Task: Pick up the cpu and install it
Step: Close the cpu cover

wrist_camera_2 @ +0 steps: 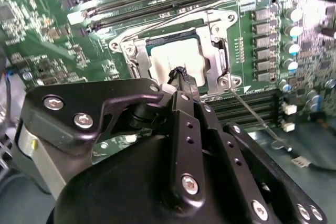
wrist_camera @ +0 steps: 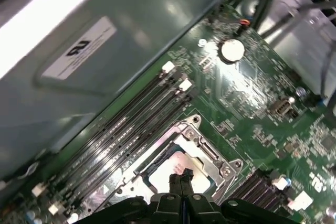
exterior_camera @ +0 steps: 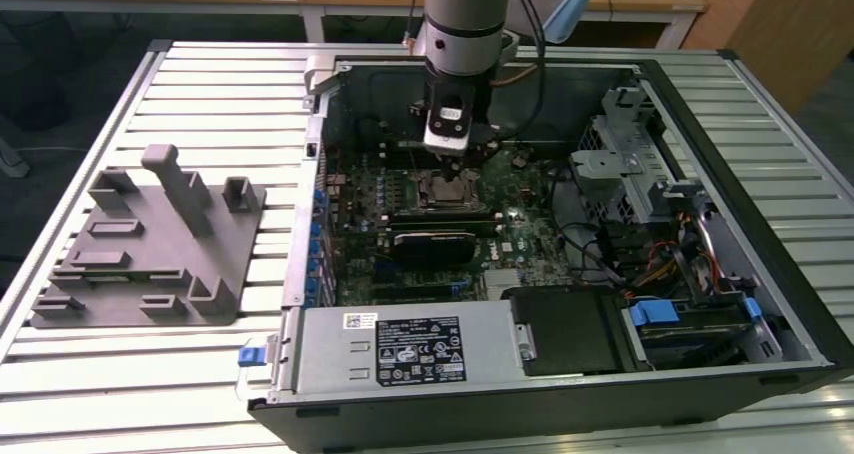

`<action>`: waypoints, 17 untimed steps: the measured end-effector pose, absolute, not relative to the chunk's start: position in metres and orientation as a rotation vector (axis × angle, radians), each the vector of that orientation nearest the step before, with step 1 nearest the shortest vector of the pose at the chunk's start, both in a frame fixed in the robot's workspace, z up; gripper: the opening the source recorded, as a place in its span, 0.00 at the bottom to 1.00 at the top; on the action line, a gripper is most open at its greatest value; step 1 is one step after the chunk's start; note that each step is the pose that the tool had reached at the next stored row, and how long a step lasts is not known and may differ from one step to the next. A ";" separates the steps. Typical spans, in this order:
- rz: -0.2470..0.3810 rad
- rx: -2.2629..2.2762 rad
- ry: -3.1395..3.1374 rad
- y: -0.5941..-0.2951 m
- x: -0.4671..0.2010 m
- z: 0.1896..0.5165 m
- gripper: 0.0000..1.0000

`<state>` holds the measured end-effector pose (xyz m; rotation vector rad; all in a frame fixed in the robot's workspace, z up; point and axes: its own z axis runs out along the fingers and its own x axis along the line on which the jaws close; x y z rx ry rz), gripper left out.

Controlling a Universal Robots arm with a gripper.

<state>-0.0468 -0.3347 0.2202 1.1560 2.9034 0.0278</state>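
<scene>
The cpu (wrist_camera_2: 164, 59) is a pale silvery square lying flat in the open metal socket frame (wrist_camera_2: 218, 59) on the green motherboard; it also appears in the first wrist view (wrist_camera: 167, 170). My gripper (wrist_camera_2: 181, 75) hangs just over the cpu's near edge, its two black fingers pressed together with nothing between them, as the first wrist view (wrist_camera: 181, 174) also shows. In the exterior view the gripper (exterior_camera: 454, 160) points straight down into the open computer case, directly above the socket (exterior_camera: 446, 188). I cannot tell whether the fingertips touch the cpu.
A grey plastic tray (exterior_camera: 147, 249) with upright posts lies on the slatted table at the exterior view's left. Inside the case (exterior_camera: 641, 84) are a black ribbed module (exterior_camera: 434, 244), memory slots (wrist_camera: 131, 124), drive cages and cables at the right, and a power supply (exterior_camera: 400, 346) in front.
</scene>
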 end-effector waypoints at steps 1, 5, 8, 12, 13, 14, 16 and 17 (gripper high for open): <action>0.028 1.130 2.914 -0.335 -0.047 0.220 0.11; 0.029 1.020 2.955 -0.335 -0.047 0.220 0.11; 0.030 0.939 2.982 -0.335 -0.047 0.220 0.11; 0.030 0.830 3.015 -0.335 -0.047 0.220 0.11; 0.031 0.803 3.023 -0.335 -0.047 0.220 0.11; 0.031 0.776 3.030 -0.335 -0.047 0.220 0.11; 0.031 0.721 3.044 -0.335 -0.047 0.220 0.11; 0.031 0.693 3.050 -0.335 -0.047 0.220 0.11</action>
